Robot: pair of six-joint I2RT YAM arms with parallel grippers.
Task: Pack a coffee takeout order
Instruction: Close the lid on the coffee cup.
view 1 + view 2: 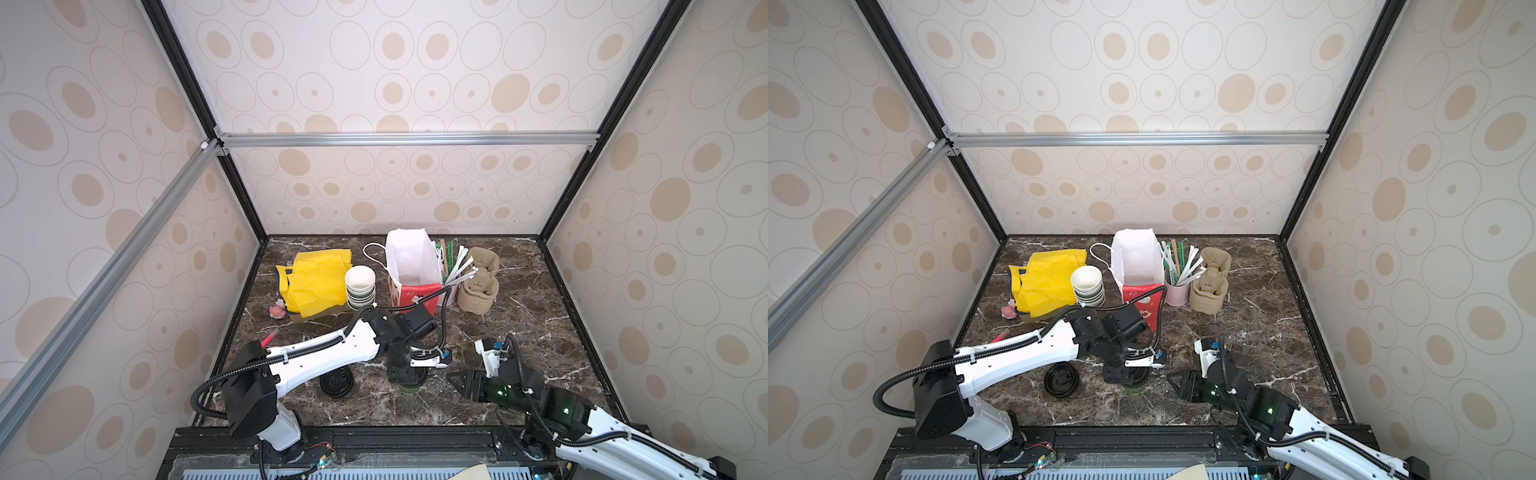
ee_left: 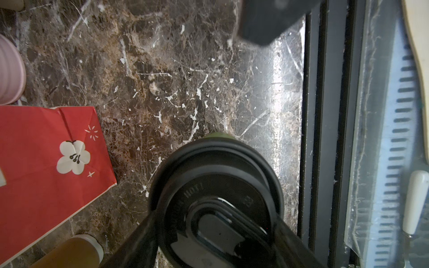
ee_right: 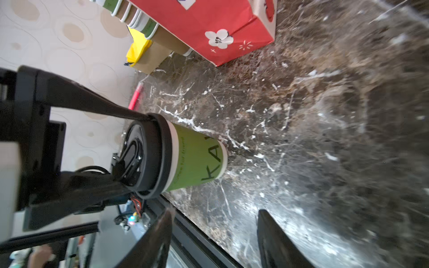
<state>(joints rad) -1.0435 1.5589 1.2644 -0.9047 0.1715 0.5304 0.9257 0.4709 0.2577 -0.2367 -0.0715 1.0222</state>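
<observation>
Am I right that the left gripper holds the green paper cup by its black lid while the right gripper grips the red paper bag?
Not quite: the left gripper does hold the green paper cup by its black lid, but the right gripper grips nothing. The right wrist view shows it open over the marble table, apart from the red paper bag.

L gripper (image 3: 137,150) clamps green cup (image 3: 199,160) at its black lid (image 3: 151,143), one finger on each side of the rim. Cup's base sits on marble table (image 3: 325,116). R gripper (image 3: 216,222) is near cup, jaws apart, nothing btwn. Beyond: red bag (image 3: 209,18) w/ white flower, cup stack (image 3: 137,16), yellow napkin (image 3: 137,52).
</observation>
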